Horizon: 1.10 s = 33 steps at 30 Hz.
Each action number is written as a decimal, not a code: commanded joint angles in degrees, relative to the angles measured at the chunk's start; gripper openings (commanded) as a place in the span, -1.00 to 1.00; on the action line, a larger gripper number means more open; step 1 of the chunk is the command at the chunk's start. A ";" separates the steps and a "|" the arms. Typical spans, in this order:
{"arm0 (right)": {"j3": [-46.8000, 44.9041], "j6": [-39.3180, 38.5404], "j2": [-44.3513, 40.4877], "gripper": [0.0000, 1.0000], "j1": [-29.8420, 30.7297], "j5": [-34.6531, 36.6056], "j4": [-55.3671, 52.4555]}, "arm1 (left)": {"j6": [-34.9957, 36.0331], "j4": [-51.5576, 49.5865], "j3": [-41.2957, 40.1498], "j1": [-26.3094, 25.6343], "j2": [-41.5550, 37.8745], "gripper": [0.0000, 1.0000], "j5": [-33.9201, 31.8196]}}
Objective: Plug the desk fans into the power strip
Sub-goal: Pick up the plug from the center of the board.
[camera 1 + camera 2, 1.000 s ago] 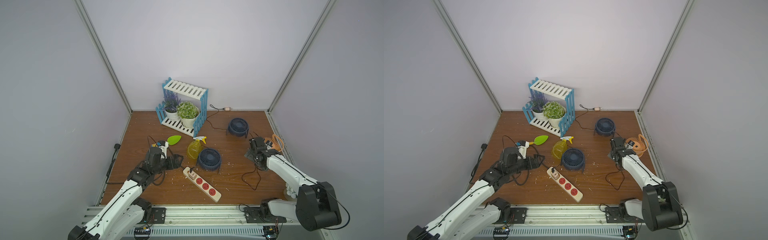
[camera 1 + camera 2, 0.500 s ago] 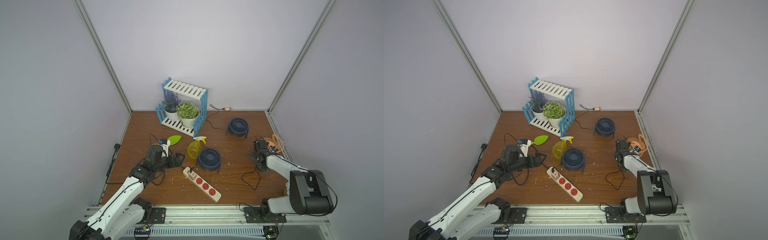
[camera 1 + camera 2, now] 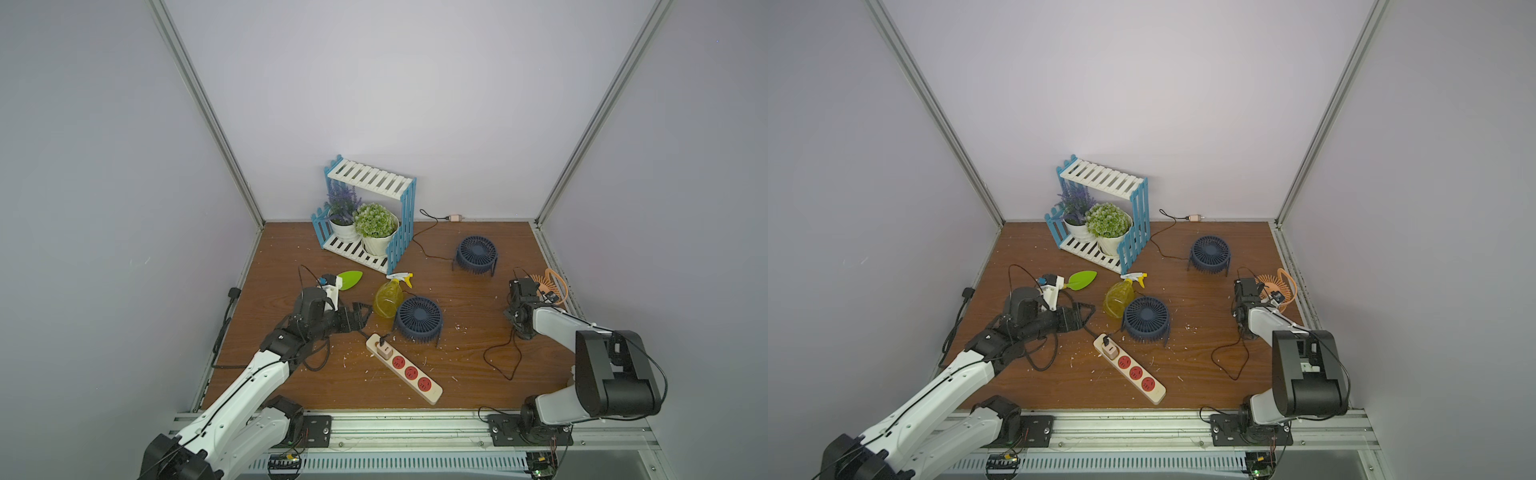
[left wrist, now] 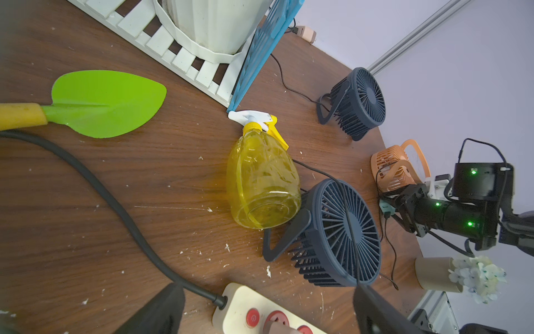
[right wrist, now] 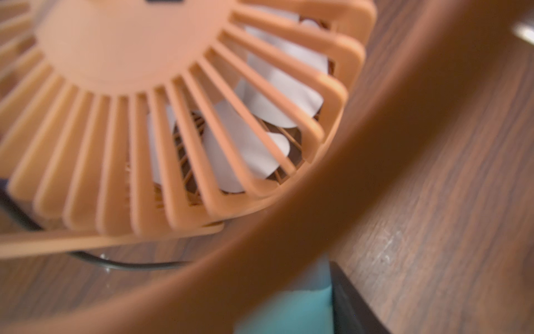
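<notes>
power strip (image 3: 409, 372) lies front centre, beside a blue fan (image 3: 417, 319). left gripper (image 3: 360, 312) gapes wide, empty, well above the table near its corded end. right gripper (image 3: 542, 296) at orange fan (image 5: 173, 115); its grip unclear.

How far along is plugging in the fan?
Not done yet: only a beige plug sits in the power strip's end socket. In hand: right end effector at the orange fan, grip unclear; left end effector open well above the table near the strip. Left: orange fan's teal plug, at the right gripper; three red sockets empty.

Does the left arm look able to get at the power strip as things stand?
Probably yes: the left fingers stand open well above the table near the power strip, with only its black cord between.
</notes>
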 commanded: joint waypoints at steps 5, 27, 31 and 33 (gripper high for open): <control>-1.90 -9.43 -11.47 -0.36 -0.04 -1.10 -4.21 | -1.74 1.25 2.69 -0.42 0.49 0.89 0.05; -0.07 -67.03 -32.79 -0.58 37.44 -29.01 14.86 | -14.96 8.03 15.12 -0.79 11.08 0.92 21.00; 2.30 -78.10 -32.12 -0.60 44.54 -27.09 13.53 | -15.01 7.87 16.25 -1.91 14.13 0.91 24.66; 3.46 -81.30 -31.52 -0.60 46.65 -25.69 12.37 | -13.75 7.85 17.23 -3.88 14.79 0.92 24.46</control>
